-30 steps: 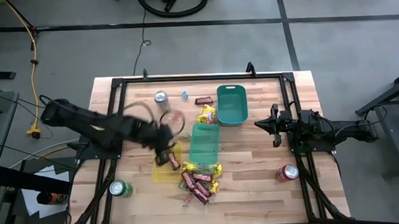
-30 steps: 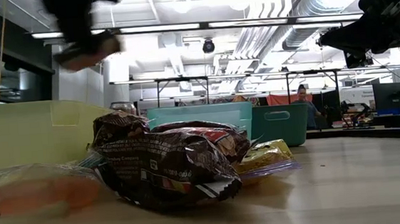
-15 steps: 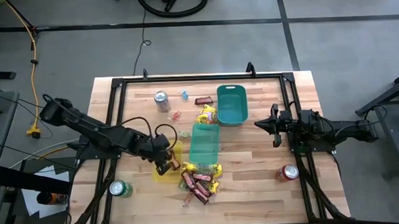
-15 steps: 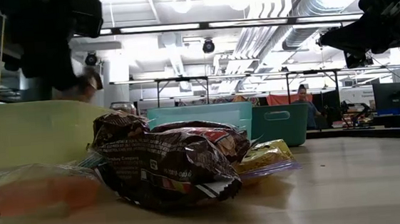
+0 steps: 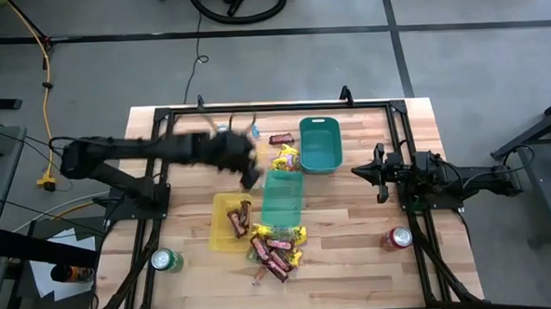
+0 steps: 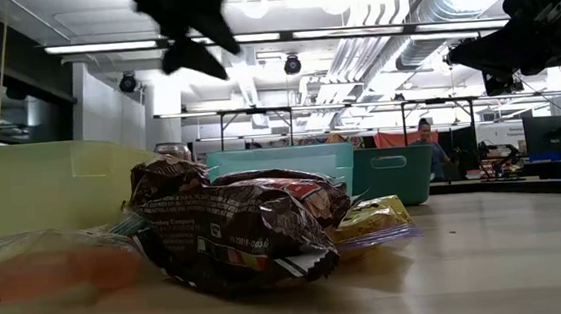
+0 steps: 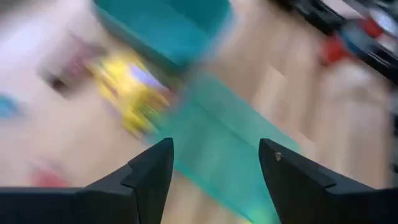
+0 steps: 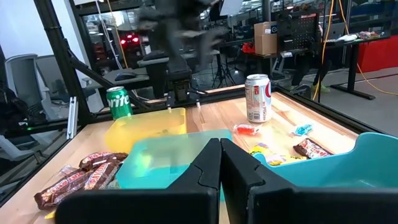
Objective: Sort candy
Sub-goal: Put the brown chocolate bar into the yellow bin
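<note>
Crinkly red-brown candy bars (image 5: 238,218) in rectangular yellow plastic tray (image 5: 220,236)

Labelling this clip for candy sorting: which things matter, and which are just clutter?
Job: brown bars, two more in the yellow tray; yellow packets; pink piece; blue piece; teal trays; open left gripper.

Clutter: silver can; green can; red can.

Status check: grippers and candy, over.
Left gripper open, empty, above table. Right gripper shut, waiting. Two brown bars in yellow tray; candy pile remains.
</note>
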Controlling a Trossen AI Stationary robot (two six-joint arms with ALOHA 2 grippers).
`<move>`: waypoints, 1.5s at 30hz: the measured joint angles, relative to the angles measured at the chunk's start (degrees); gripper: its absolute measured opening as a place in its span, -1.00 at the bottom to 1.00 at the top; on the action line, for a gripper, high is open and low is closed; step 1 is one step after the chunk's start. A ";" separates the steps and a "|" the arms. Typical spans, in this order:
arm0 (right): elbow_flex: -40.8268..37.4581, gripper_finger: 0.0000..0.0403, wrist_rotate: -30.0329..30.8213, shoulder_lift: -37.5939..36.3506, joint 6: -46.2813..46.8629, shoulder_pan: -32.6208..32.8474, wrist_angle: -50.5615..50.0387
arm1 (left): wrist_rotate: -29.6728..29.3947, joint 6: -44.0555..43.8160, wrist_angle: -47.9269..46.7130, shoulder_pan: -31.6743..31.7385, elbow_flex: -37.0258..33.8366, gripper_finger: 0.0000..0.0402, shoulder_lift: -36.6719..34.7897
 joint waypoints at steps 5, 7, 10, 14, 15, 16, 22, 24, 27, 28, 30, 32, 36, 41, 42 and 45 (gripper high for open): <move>0.02 -1.00 0.00 0.00 0.00 -0.02 -0.02 | 2.02 13.02 -2.93 10.80 12.02 0.13 12.75; 0.02 -1.00 0.00 0.00 -0.02 -0.02 -0.02 | 2.23 16.36 -6.20 13.56 17.16 0.13 19.14; 0.02 -1.00 0.00 0.00 0.00 0.00 -0.01 | 2.04 19.41 -11.94 16.60 24.08 0.13 27.97; 0.02 -1.00 0.00 0.00 0.00 -0.01 -0.02 | 1.91 20.77 -13.66 19.22 29.76 0.13 36.46; 0.01 -1.00 0.00 0.00 0.00 -0.02 -0.02 | 2.06 21.20 -13.47 19.77 30.39 0.13 38.01; 0.01 -1.00 0.00 0.00 -0.02 -0.02 -0.02 | 2.42 21.74 -13.39 20.13 30.90 0.13 39.29; 0.02 -1.00 0.00 0.00 0.00 -0.02 -0.02 | 4.94 24.26 -13.20 21.17 31.45 0.13 44.29; 0.00 -1.00 0.00 0.00 -0.01 -0.01 -0.02 | 4.96 24.68 -12.71 21.13 31.45 0.13 45.21; 0.00 -1.00 0.00 0.00 -0.01 -0.02 -0.02 | 4.94 24.70 -11.64 20.77 31.45 0.13 46.19; 0.02 -1.00 0.00 0.00 0.00 -0.01 -0.01 | 4.95 24.71 -10.96 20.57 31.45 0.13 46.52; 0.02 -1.00 0.00 0.00 -0.02 -0.02 0.00 | 4.90 24.73 -10.71 20.46 31.45 0.13 47.09; 0.01 -1.00 0.00 0.00 0.00 0.00 -0.02 | 4.65 24.87 -9.45 20.12 31.45 0.11 47.54; 0.01 -1.00 0.00 0.00 -0.01 -0.01 -0.02 | 2.51 25.65 -9.59 19.77 31.45 -0.15 47.55; 0.00 -1.00 0.00 0.00 0.00 -0.02 0.00 | 3.54 27.59 -13.51 19.93 31.45 -0.88 46.00; 0.02 -1.00 0.00 0.00 -0.02 0.00 0.00 | 3.69 27.88 -14.57 19.95 31.45 -0.92 45.30; 0.01 -1.00 0.00 0.00 -0.01 0.00 -0.01 | 4.13 28.68 -17.22 19.98 31.45 -0.95 42.01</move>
